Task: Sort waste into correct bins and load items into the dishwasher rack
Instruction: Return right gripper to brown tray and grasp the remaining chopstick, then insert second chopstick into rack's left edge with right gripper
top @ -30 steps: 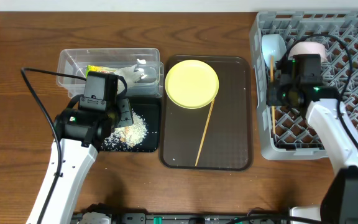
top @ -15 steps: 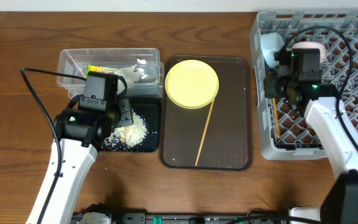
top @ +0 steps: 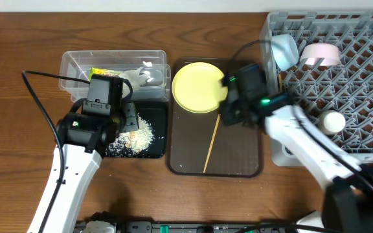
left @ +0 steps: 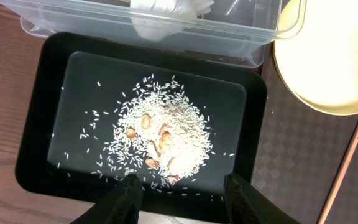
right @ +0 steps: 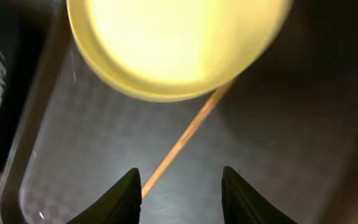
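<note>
Wooden tabletop [top: 18,52]: left gripper [left: 182,194] hangs part-open over rice [left: 166,137] in the black tray [left: 33,124]. The right gripper [right: 180,186], jaws part open and empty, has swung from the dishwasher rack [top: 368,103] to the lone chopstick [top: 212,145] beside the yellow plate [top: 199,87] — probably its next load.

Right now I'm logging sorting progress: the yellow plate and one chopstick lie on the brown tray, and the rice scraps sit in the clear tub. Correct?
Not quite: the rice scraps lie in the black tray, not the clear tub, as the left wrist view shows. The yellow plate and chopstick do lie on the brown tray.
</note>
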